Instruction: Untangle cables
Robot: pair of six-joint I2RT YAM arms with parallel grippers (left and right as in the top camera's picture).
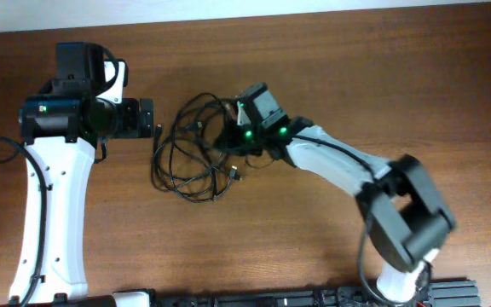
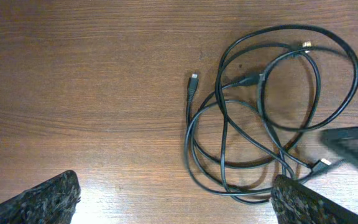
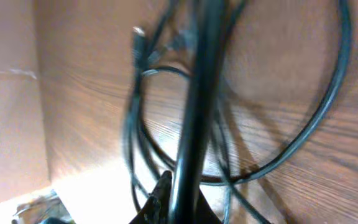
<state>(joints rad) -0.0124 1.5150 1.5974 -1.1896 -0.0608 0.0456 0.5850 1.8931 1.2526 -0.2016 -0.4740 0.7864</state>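
Note:
The cables (image 1: pixel 196 126) are several thin black cords with small plugs, lying in tangled loops on the wooden table (image 1: pixel 356 68) between the two arms. My left gripper (image 1: pixel 150 119) is open and empty just left of the bundle. In the left wrist view its fingers (image 2: pixel 176 199) spread wide over bare wood, and the loops (image 2: pixel 221 102) lie ahead to the right. My right gripper (image 1: pixel 228 141) is at the right side of the bundle. In the right wrist view its fingers (image 3: pixel 182 199) are shut on one cable (image 3: pixel 197 93), which runs taut up from them, blurred.
The right gripper's dark finger (image 2: pixel 353 140) shows at the right edge of the left wrist view, over the loops. A pale wall strip (image 1: pixel 228 13) borders the table's far edge. A black rail (image 1: pixel 271 298) runs along the near edge.

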